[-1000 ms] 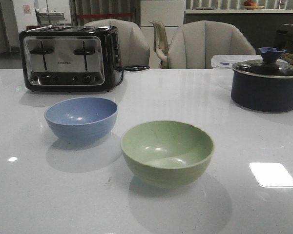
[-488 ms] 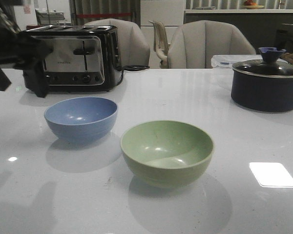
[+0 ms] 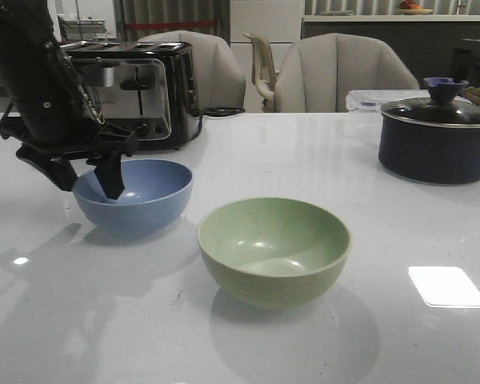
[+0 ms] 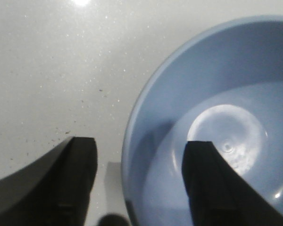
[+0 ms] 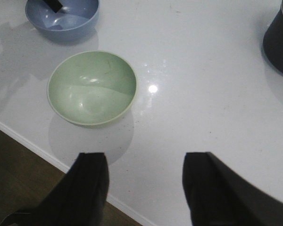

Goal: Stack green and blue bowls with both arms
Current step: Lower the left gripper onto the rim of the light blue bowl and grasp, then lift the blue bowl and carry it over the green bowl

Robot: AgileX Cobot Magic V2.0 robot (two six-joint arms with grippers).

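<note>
At left of frame, left gripper (image 3: 86,174) is straddling the blue bowl (image 3: 133,194) rim, jaws spread, nothing pinched; next: close, lift blue bowl off the table; right gripper (image 5: 144,188) is hanging spread

Two padded grey chairs (image 3: 340,72) behind the glossy white table (image 3: 304,152).

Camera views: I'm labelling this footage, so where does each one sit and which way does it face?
Front view: faces forward over the table; left gripper straddling the blue bowl rim.
Left wrist view: looks down into the blue bowl, one finger inside.
Right wrist view: high, looking down past open fingers at the green bowl.
Front and right wrist views share both bowls.
</note>
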